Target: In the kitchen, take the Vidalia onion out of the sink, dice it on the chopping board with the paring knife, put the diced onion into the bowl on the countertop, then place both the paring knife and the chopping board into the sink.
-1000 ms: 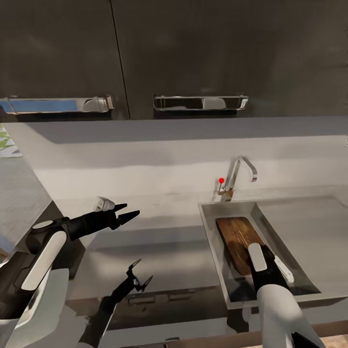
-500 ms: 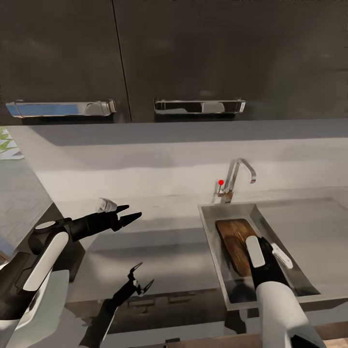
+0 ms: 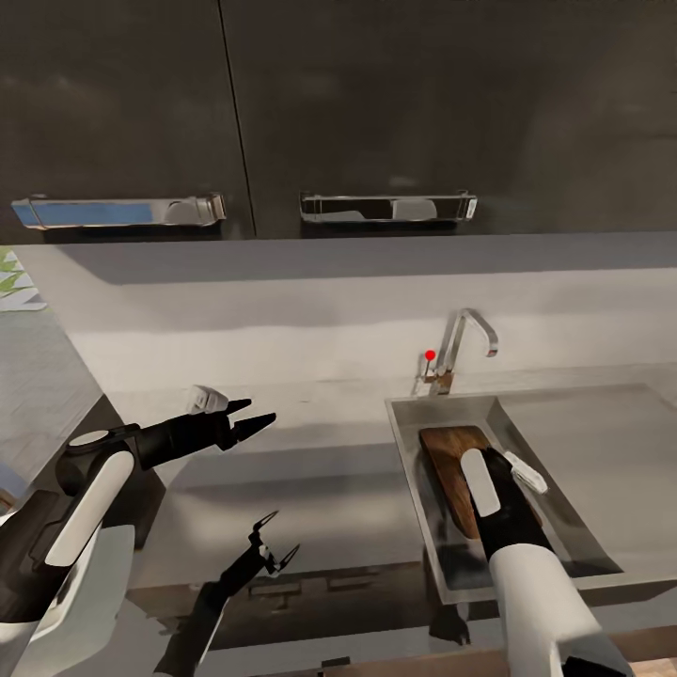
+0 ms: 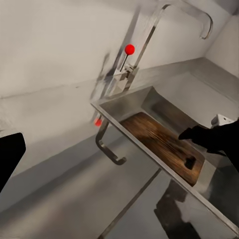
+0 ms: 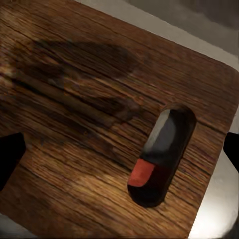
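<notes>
Head view: chopping board (image 3: 449, 470) lies in the sink (image 3: 411, 489); right tool (image 5: 119, 149), open above it, should grip and lift it.

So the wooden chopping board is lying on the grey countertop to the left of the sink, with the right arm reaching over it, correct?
Not quite. The chopping board is lying inside the sink, not on the countertop. The head view shows it down in the steel basin below the tap, and the left wrist view shows the same. The right arm does reach over it.
</notes>
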{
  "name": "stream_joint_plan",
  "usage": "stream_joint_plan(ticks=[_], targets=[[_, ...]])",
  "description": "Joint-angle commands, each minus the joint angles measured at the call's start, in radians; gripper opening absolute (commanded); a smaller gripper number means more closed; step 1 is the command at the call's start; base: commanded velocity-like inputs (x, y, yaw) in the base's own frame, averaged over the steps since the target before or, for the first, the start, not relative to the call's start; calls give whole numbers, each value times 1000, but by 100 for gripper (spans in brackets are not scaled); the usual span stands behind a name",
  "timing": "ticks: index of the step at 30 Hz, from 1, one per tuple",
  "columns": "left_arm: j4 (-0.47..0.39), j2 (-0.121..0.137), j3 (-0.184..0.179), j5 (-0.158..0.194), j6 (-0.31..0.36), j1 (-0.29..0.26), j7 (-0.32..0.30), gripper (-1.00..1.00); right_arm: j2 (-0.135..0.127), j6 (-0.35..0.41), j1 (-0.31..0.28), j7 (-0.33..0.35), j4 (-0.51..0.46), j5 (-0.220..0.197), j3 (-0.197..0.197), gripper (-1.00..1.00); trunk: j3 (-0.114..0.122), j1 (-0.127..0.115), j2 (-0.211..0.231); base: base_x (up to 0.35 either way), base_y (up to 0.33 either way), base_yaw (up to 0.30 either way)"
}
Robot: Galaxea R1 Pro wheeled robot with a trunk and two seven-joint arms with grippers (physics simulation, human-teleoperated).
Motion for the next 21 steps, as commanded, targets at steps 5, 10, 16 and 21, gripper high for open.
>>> stream_joint_plan(ticks=[5, 10, 16, 21], targets=[[0, 1, -1, 8, 7, -1, 1, 100, 1, 51, -1, 32, -9, -2, 130, 100, -2, 1, -2, 0, 0, 0], [0, 1, -1, 8, 7, -1, 2, 100, 1, 113, -1, 106, -77, 0, 243, 100, -2, 1, -2, 0, 0, 0], [0, 1, -2, 8, 7, -1, 2, 100, 1, 122, -1, 134, -125, 0, 350, 100, -2, 1, -2, -50, 30, 0], [0, 2, -2, 7, 7, -1, 2, 100, 0, 122, -1, 140, -169, 2, 507, 100, -2, 1, -2, -197, 128, -7]])
